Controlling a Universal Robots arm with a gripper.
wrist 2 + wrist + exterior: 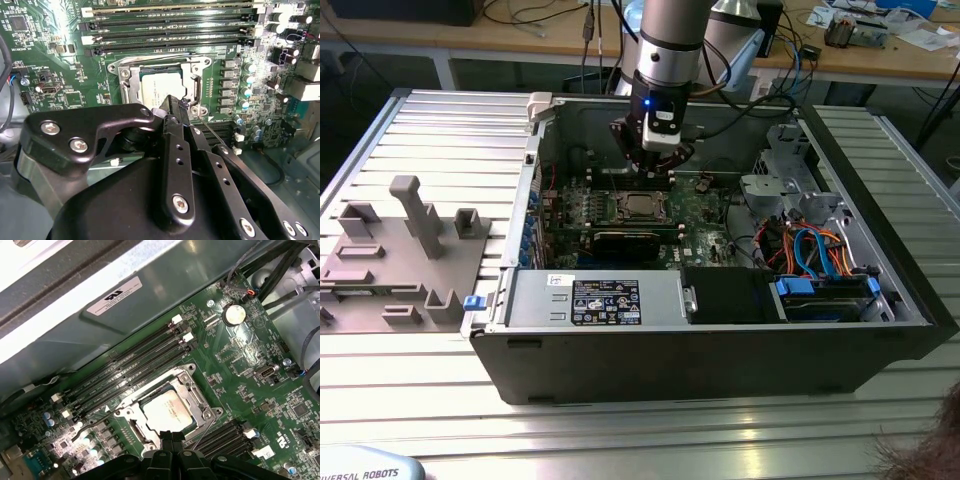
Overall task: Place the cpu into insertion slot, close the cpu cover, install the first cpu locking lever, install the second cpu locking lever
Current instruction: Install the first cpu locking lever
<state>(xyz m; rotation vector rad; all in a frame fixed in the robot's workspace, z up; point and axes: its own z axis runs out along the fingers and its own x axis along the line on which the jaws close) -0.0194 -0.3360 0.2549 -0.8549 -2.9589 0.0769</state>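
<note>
The cpu lies flat in the insertion slot on the green motherboard, hiding the slot's contact field. The silver cpu cover lies down around the chip as a frame. My gripper hangs just above the socket's edge, its black fingers pressed together with nothing seen between them. A thin wire lever runs out from the socket corner beside the fingertips. Another wire lever sticks out on the far side of the socket.
Long black memory slots flank the socket. The grey case wall rises close behind them. A power supply and a drive bay with blue and orange cables sit inside the case. A grey parts fixture lies at the exterior view's left.
</note>
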